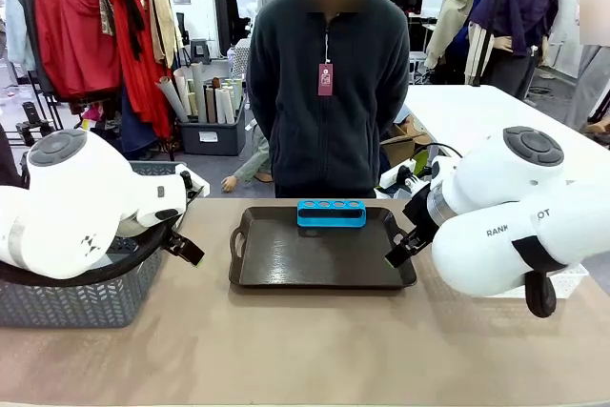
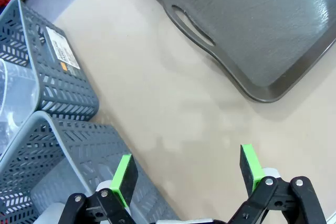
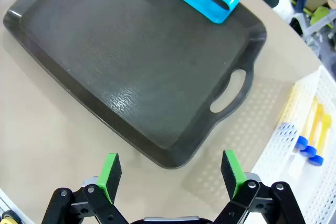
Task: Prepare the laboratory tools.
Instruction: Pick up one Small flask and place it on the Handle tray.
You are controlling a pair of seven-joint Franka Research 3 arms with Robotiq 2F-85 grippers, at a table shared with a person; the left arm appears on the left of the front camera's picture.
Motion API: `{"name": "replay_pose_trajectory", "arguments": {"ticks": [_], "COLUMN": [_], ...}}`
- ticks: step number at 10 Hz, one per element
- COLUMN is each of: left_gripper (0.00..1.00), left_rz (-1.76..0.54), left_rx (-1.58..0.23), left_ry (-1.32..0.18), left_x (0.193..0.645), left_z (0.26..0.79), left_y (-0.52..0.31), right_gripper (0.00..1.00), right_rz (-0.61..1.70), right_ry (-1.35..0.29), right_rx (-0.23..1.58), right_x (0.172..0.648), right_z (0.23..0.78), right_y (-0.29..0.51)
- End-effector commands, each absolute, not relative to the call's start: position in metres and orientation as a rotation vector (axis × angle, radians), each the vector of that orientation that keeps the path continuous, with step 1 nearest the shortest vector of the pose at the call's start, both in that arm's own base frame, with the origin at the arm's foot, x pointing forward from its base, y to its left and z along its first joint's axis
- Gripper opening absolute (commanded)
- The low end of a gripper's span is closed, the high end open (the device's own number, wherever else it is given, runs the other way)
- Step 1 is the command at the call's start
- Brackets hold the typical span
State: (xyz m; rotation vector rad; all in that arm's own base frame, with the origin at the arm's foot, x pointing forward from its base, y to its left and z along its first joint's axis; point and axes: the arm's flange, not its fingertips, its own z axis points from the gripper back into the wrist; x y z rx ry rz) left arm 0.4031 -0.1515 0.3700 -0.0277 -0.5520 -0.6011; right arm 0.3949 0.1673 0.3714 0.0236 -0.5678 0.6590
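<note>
Tan tabletop (image 2: 173, 108) lies open between the dark tray's (image 3: 131, 61) handled edges and the left gripper (image 2: 187, 165), fingers wide apart beside grey baskets (image 2: 63, 93), and the right gripper (image 3: 170, 167), likewise spread (blue-capped test tubes (image 3: 314, 124) lie in the white bin (image 3: 273, 156) just past the tray's handle).

The left arm (image 1: 67, 207) and right arm (image 1: 515, 212) sit folded at either side; left hand (image 2: 187, 169) and right hand (image 3: 170, 167) hover, fingers (image 2: 124, 174) spread wide.
</note>
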Motion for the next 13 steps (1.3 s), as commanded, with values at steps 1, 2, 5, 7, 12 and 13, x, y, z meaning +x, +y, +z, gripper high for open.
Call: {"name": "replay_pose_trajectory", "arguments": {"ticks": [1,2,5,7,12,13], "left_gripper": [1.0,1.0,1.0,1.0,1.0,1.0], "left_rz": [-0.601,-0.601,-0.601,-0.601,-0.601,-0.601], "left_rx": [-0.028,-0.028,-0.028,-0.028,-0.028,-0.028], "left_ry": [-0.552,-0.552,-0.552,-0.552,-0.552,-0.552], "left_x": [0.403,0.403,0.403,0.403,0.403,0.403], "left_z": [0.3701,0.3701,0.3701,0.3701,0.3701,0.3701], "left_y": [-0.1514,-0.1514,-0.1514,-0.1514,-0.1514,-0.1514], "right_gripper": [1.0,1.0,1.0,1.0,1.0,1.0], "right_rz": [0.658,0.658,0.658,0.658,0.658,0.658], "right_ry": [-0.568,-0.568,-0.568,-0.568,-0.568,-0.568], "right_rx": [0.024,0.024,0.024,0.024,0.024,0.024], "right_x": [0.395,0.395,0.395,0.395,0.395,0.395], "right_z": [0.3714,0.3714,0.3714,0.3714,0.3714,0.3714], "right_y": [0.1672,0.1672,0.1672,0.1672,0.1672,0.1672]}}
